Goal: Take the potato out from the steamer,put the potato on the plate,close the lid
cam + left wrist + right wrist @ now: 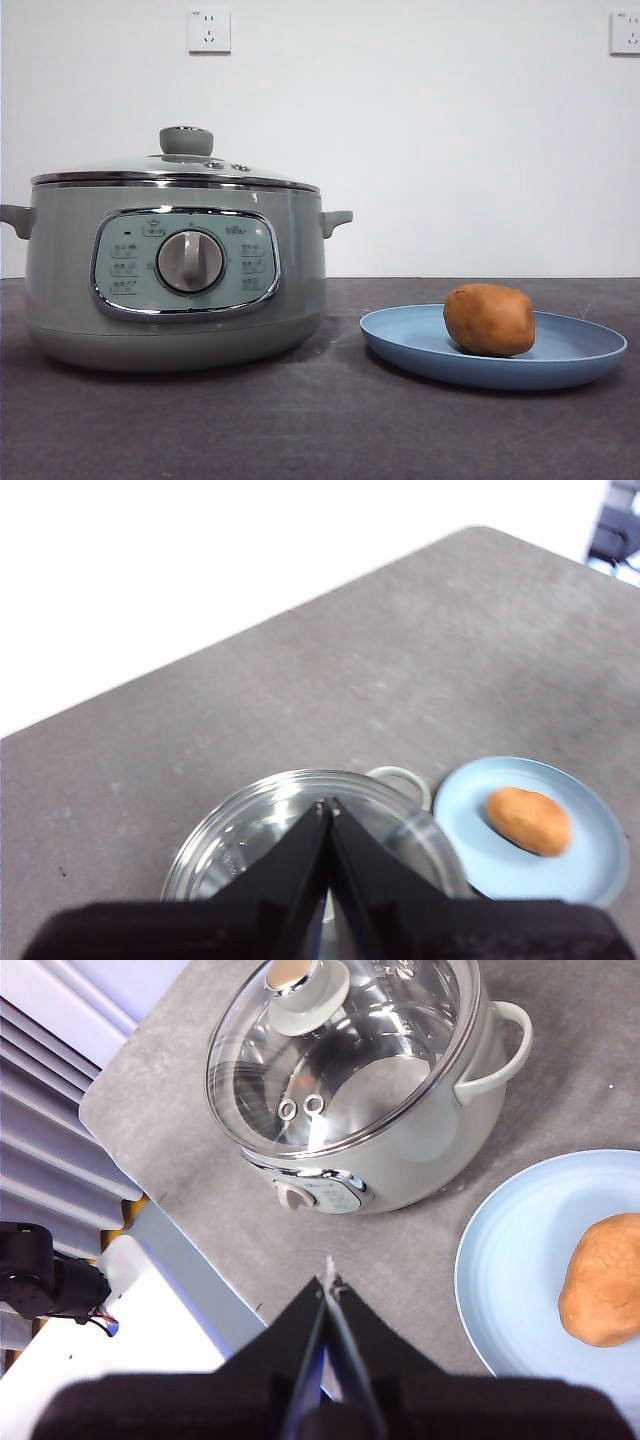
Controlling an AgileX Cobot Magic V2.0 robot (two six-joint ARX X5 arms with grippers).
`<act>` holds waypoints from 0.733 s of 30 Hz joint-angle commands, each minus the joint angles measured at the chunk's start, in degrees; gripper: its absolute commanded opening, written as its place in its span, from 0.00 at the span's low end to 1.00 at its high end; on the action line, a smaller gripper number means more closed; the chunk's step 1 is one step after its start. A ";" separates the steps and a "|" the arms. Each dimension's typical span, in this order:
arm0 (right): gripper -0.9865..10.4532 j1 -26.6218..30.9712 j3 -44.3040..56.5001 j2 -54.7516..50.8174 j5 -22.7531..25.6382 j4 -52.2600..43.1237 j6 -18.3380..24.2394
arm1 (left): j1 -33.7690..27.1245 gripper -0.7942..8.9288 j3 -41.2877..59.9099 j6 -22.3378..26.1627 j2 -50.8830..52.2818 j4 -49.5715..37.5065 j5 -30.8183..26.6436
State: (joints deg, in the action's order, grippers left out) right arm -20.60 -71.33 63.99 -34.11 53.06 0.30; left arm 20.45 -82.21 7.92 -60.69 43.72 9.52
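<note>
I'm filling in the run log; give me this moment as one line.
potato: on plate | lid: closed on steamer | left gripper: shut, above lid | right gripper: shut, empty

A dark grey table with a matte, faintly mottled top carries two things. The steamer stands on it (pale green, dial facing the front camera). Just beside it, apart by a narrow strip of bare tabletop, lies the plate, blue and shallow. The table's far corner is rounded in the left wrist view.
</note>
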 commanded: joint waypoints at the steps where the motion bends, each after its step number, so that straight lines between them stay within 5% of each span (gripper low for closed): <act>1: 0.09 0.04 0.22 0.09 -0.04 -0.26 0.44 | -1.49 0.08 16.70 -2.99 7.48 -11.67 -0.33; 9: 0.09 0.04 0.22 0.09 -0.04 -0.28 0.44 | -4.63 0.08 51.93 -9.22 28.74 -34.14 -0.46; 22: 0.09 0.04 0.22 0.09 -0.04 -0.28 0.44 | -12.04 0.08 74.31 -14.38 49.55 -36.44 -0.33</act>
State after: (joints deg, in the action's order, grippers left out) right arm -20.60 -71.33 63.99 -34.11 53.08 0.30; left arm 8.86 -8.97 -5.65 -11.55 7.90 9.32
